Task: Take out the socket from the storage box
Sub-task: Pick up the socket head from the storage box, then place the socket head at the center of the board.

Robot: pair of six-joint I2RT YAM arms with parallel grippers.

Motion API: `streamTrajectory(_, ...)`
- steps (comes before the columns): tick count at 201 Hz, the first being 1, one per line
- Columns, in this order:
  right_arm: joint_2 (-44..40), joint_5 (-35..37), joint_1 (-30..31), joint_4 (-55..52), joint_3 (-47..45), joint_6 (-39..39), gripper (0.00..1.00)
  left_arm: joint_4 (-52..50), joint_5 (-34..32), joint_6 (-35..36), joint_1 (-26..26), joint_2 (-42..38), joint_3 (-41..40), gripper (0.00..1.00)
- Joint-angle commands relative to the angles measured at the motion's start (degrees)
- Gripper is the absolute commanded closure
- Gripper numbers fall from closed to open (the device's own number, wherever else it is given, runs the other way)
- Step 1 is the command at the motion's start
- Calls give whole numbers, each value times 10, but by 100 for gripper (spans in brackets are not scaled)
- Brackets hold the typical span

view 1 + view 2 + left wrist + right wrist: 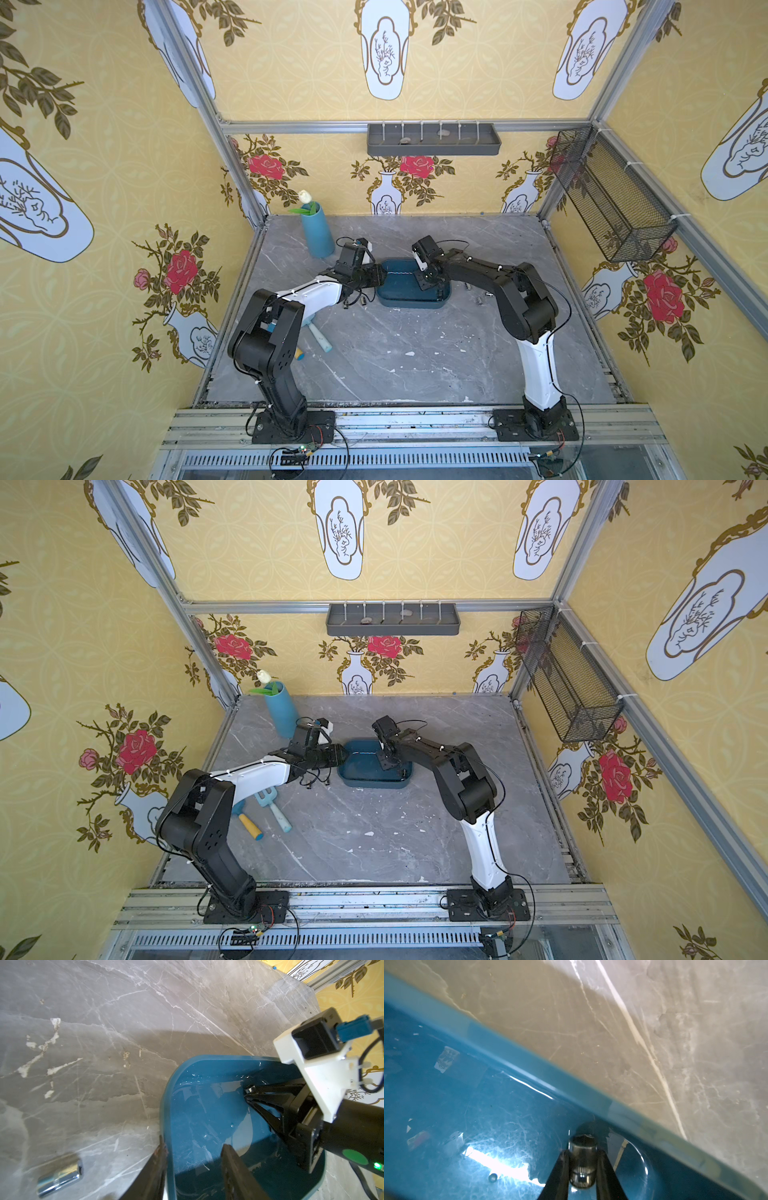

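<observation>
The storage box (pixel 411 305) (pixel 374 784) is a shallow dark teal tub at mid table. In the right wrist view a small chrome socket (pixel 582 1167) stands on the box floor close to the rim (pixel 529 1068). My right gripper (pixel 582 1152) (pixel 426 284) is shut on it, a finger pressed to each side. My left gripper (pixel 193 1142) (pixel 380 275) straddles the box's left end wall (pixel 166 1105) with its jaws apart. One finger lies against the outside of the wall. The other is inside, clear of the wall.
Loose chrome sockets lie on the marble: two left of the box (pixel 60 1174), others to its right (pixel 480 300). A blue vase with a white flower (pixel 318 230) stands back left. Toy garden tools (pixel 270 804) lie under the left arm. A grey tray (pixel 434 141) and a mesh basket (pixel 611 195) hang on the walls.
</observation>
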Motion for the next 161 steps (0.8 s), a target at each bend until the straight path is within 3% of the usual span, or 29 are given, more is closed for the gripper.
streamTrajectory(1, -15, -2, 0, -8, 3, 2, 78, 17, 1, 5, 0, 3, 2, 52)
streamTrajectory(60, -140, 0, -8, -30, -43, 10, 78, 18, 0, 5, 0, 3, 2, 52)
streamTrajectory(99, -239, 4, -63, 1, -142, 21, 78, 19, -3, 7, 0, 1, -1, 52)
streamTrajectory(129, -236, -38, -136, 21, -187, 22, 78, 17, -4, 6, 1, -1, -5, 52)
streamTrajectory(161, -189, -48, -174, 34, -190, 22, 78, 17, -4, 6, 0, -3, -4, 52)
